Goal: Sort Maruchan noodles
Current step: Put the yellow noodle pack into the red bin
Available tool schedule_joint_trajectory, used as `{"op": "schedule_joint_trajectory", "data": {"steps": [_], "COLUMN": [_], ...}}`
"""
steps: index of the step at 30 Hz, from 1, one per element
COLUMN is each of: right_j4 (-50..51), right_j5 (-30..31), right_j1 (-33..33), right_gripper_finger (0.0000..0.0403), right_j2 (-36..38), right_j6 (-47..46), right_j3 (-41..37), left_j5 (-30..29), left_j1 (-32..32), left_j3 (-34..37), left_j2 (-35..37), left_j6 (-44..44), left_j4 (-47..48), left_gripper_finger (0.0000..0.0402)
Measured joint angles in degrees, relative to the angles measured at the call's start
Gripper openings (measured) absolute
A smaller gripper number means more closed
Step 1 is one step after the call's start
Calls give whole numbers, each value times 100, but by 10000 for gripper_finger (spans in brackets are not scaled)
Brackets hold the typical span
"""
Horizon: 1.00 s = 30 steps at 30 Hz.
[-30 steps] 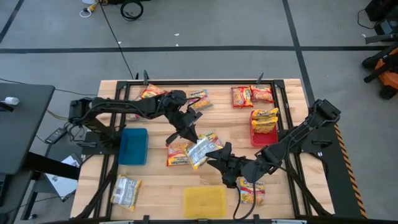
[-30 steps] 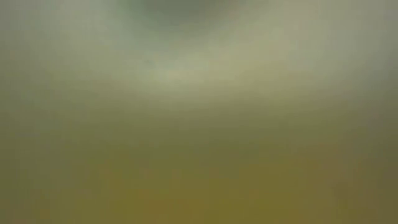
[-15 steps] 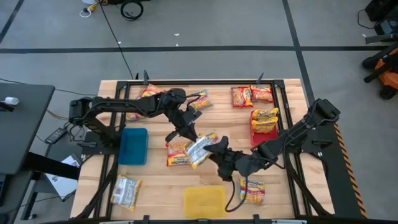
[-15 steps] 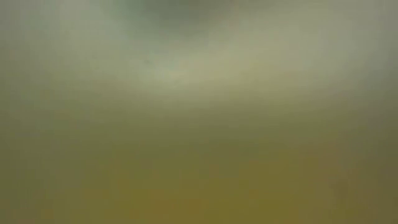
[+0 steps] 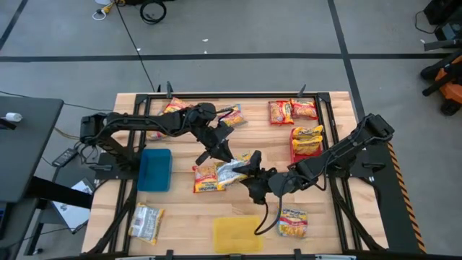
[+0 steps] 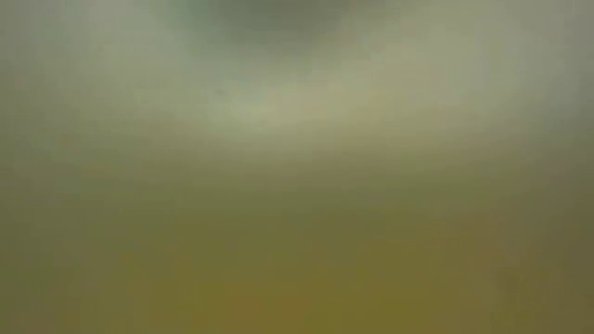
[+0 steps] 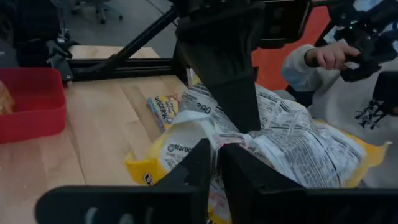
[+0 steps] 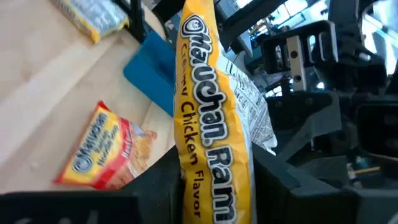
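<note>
Since a second ago the right gripper (image 5: 250, 176) has slid slightly up and to the left near the middle of the table, uncovering more of a red-orange packet (image 5: 292, 222) that lies flat near the bottom edge. The yellow packet (image 5: 232, 172) is still held up between the two grippers.

Nearest, along the bottom of the high view, a yellow tray (image 5: 237, 232) sits in the centre, with a silvery-white packet (image 5: 146, 222) at lower left.

At mid-table the two grippers meet over the yellow packet. The right wrist view shows that packet upright on its long edge, sandwiched between the right gripper's two fingers, which press both faces. The left gripper (image 5: 222, 155) comes in from the upper left, its tip at the packet's crimped edge; whether it pinches that edge or has let go I cannot tell. Just left of them another red-orange packet (image 5: 207, 178) lies on the wood, and further left is the blue tray (image 5: 154, 170). To the right of centre the red tray (image 5: 306, 160) carries two yellow-orange packets (image 5: 307, 139).

Towards the top edge lie two red-orange packets (image 5: 291, 110) side by side at upper right, one packet (image 5: 231, 117) at upper centre and two (image 5: 175, 108) at upper left, partly under the left arm.

Beyond the table, the left wrist view catches a person's hand (image 7: 329, 55) at its upper right.
</note>
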State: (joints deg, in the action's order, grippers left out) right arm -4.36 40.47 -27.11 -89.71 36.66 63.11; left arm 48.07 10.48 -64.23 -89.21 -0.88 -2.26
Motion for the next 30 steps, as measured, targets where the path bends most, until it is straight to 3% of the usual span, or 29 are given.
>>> {"op": "schedule_joint_trajectory", "data": {"steps": [6,9,14,19,23,30], "right_j4": [184,1001,3124,5785,7752,9018], "right_j5": [4,-97,-472,-897,-1075,-1318], "right_j1": [-73,-156,-176,-212,-205,-208], "right_gripper_finger": [136,140,140,140,140,140], "right_j2": [38,276,1008,1691,1992,2282], "right_j6": [-767,-1590,-3967,-6385,-8091,-8876], "right_j3": [138,164,170,173,166,161], "left_j5": [5,17,-106,-860,-1602,-3035], "left_j1": [34,66,-122,-931,-1723,-2499], "left_j3": [-2,-11,-11,-13,-11,-4], "left_j2": [290,791,1826,2438,2524,2522], "left_j6": [295,279,24,-24,-44,-320], "left_j4": [222,561,1367,1819,2097,2915], "left_gripper_finger": [105,135,151,143,142,142]}}
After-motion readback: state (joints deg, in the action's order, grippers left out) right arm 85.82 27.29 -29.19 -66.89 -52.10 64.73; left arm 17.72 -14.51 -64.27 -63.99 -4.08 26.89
